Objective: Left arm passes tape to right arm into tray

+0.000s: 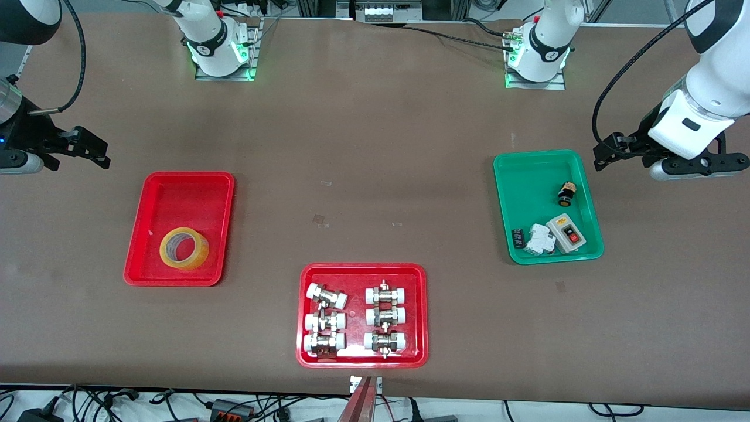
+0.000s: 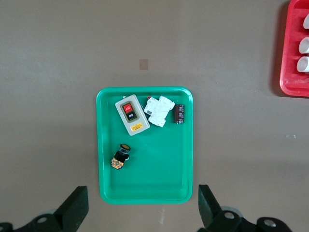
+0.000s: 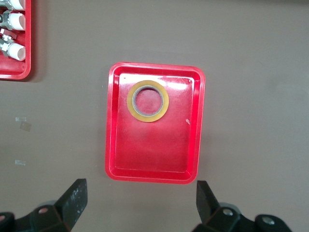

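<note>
The tape, a translucent yellow ring, lies flat in the glossy red tray at the right arm's end of the table. In the right wrist view the tape rests on the tray floor. My right gripper hangs in the air over bare table beside this tray, open and empty. My left gripper hangs over bare table beside the green tray at the left arm's end, also open and empty. Neither gripper touches anything.
A green tray with a switch box and small parts sits near the left arm. A second red tray with several white-capped metal fittings lies nearest the front camera, mid-table. Brown table surface lies between the trays.
</note>
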Tool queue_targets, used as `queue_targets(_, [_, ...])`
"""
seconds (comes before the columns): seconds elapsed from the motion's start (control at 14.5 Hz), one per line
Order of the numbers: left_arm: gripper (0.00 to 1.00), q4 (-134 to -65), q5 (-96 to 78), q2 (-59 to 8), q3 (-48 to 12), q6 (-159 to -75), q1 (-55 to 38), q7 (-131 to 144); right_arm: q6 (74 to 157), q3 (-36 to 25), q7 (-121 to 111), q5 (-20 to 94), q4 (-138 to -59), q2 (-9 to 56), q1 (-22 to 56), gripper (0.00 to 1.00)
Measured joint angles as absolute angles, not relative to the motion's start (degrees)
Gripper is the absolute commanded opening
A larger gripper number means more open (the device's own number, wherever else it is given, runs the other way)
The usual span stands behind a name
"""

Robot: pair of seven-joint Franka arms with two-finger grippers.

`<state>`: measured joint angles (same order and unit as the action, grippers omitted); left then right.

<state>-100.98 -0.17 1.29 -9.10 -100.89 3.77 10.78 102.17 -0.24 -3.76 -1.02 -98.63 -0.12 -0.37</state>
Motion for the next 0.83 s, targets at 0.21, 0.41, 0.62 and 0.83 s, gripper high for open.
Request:
queue_targets(0.21, [1.0, -100.98, -0.17, 1.29, -9.1, -100.89, 3.77, 10.78, 102.13, -0.24, -3.75, -1.0, -98.63, -0.14, -0.37, 1.0])
queue_targets(0.41, [1.0, -100.99, -0.17, 1.28, -9.1, -100.89, 3.75, 10.75, 101.9, -0.24, -1.46, -0.57, -98.62, -0.15, -0.4, 1.0])
queue_targets(0.62, [1.0, -101.13, -0.17, 1.03, -9.26, -101.36, 3.46, 10.66, 101.15, -0.24, -1.82, -0.55, -98.62, -0.18, -0.45, 1.0])
queue_targets(0.83, [1.0, -101.56, -0.17, 0.75, -10.64, -101.62, 2.6, 10.55, 100.71, -0.24, -1.92, -0.53, -98.62, -0.61, -0.45, 1.0])
